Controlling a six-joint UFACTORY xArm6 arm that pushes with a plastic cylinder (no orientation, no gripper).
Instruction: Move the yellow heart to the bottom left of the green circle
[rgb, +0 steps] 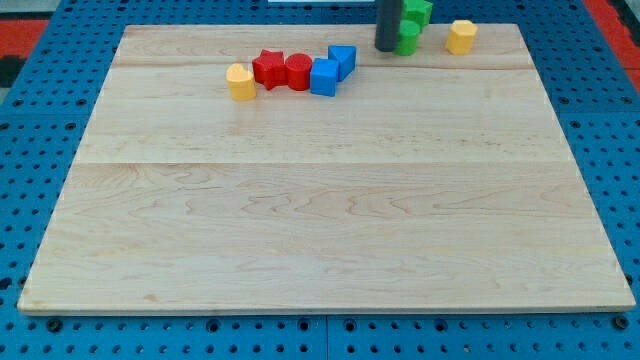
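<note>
My tip (386, 49) is at the view's top, right of centre, against the left side of the green circle (408, 39). A second green block (419, 11) sits just above the circle, partly behind the rod. A yellow block that looks like the heart (240, 82) lies far to the left, at the left end of a row of blocks. Another yellow block (461, 36), more like a pentagon, sits to the right of the green circle. The tip is well away from the left yellow block.
Right of the left yellow block, touching in a row, are a red star (268, 68), a red rounded block (298, 72), a blue cube (324, 77) and another blue block (343, 60). The wooden board's (320, 230) top edge is close behind the green blocks.
</note>
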